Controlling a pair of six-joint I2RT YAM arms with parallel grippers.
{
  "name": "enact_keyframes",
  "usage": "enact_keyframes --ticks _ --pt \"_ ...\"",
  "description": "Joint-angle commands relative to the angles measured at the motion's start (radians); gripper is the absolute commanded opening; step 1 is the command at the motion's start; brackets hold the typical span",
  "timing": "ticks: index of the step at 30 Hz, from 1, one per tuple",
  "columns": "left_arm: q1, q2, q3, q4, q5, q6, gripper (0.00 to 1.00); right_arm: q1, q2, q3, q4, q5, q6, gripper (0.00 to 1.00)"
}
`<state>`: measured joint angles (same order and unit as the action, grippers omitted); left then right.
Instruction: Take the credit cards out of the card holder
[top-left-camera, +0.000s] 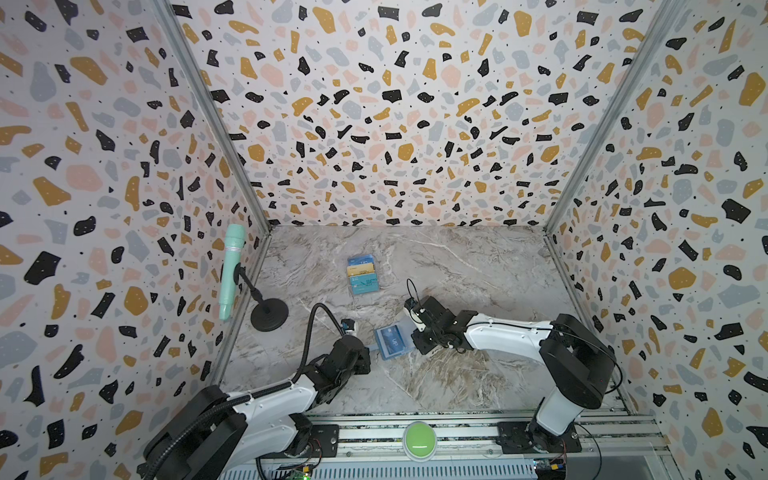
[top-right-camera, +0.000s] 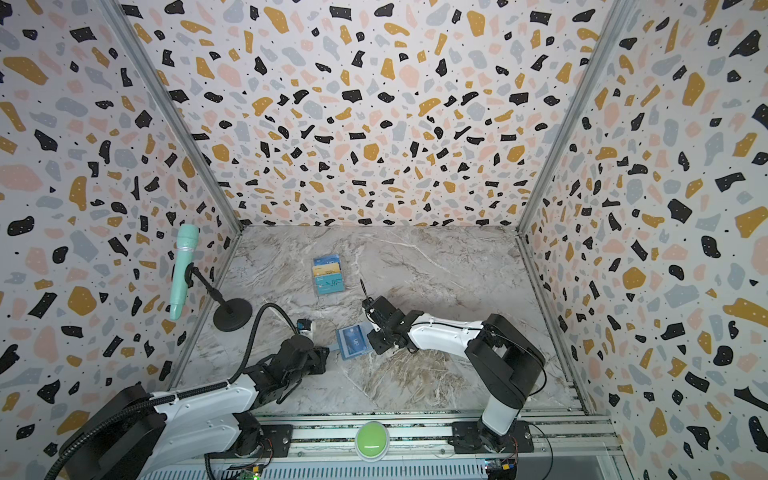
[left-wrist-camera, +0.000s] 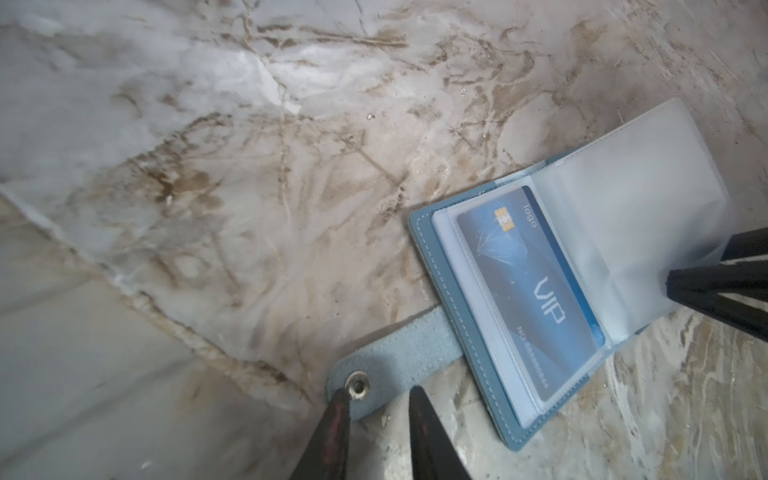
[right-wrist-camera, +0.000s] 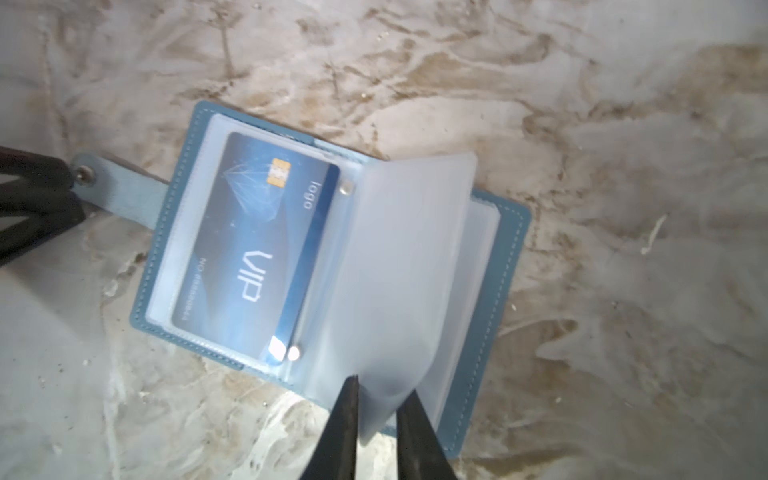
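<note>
The slate-blue card holder (top-left-camera: 377, 340) (top-right-camera: 341, 345) lies open on the marble table. A blue credit card (left-wrist-camera: 528, 282) (right-wrist-camera: 249, 249) marked VIP sits in the pocket on its left half. My left gripper (left-wrist-camera: 378, 390) is partly open, its tips resting on the end of the snap tab (left-wrist-camera: 399, 353), one beside the metal snap. My right gripper (right-wrist-camera: 380, 388) is slightly open and opening, with a frosted plastic sleeve (right-wrist-camera: 407, 257) of the holder loose between its fingers, lifted and curled above the right half. The other sleeves look empty.
A clear tiered rack (top-left-camera: 363, 274) (top-right-camera: 328, 275) with a blue, a gold and a teal card stands behind the holder. A mint microphone (top-left-camera: 230, 270) on a black stand (top-left-camera: 269, 314) is at the left wall. A green button (top-left-camera: 419, 440) sits on the front rail.
</note>
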<state>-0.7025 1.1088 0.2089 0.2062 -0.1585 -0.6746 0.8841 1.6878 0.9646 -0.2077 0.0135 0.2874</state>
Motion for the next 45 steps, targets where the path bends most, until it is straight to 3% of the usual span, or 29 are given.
enact_keyframes --ticks 1,7,12,21,27,35,45 --pt "-0.002 -0.015 -0.011 -0.005 0.01 -0.007 0.28 -0.016 -0.036 -0.007 -0.034 0.013 0.046 0.22" --pt "-0.002 -0.027 -0.012 -0.008 0.01 -0.008 0.28 -0.025 -0.067 -0.001 -0.09 0.078 0.064 0.39" --pt "-0.002 -0.039 -0.001 -0.023 0.008 -0.003 0.28 -0.025 -0.093 0.042 -0.144 0.11 0.045 0.42" --pt "-0.002 -0.076 0.04 -0.053 0.016 0.015 0.28 -0.025 -0.088 0.074 -0.011 -0.149 0.011 0.43" --pt "-0.002 -0.067 0.069 -0.001 0.12 0.069 0.27 -0.051 -0.01 0.074 0.05 -0.329 0.019 0.43" --pt "-0.002 0.021 0.101 0.123 0.199 0.103 0.26 -0.099 0.064 0.08 0.081 -0.504 0.039 0.46" --pt "-0.002 0.16 0.127 0.215 0.225 0.135 0.16 -0.14 0.145 0.088 0.129 -0.653 0.066 0.47"
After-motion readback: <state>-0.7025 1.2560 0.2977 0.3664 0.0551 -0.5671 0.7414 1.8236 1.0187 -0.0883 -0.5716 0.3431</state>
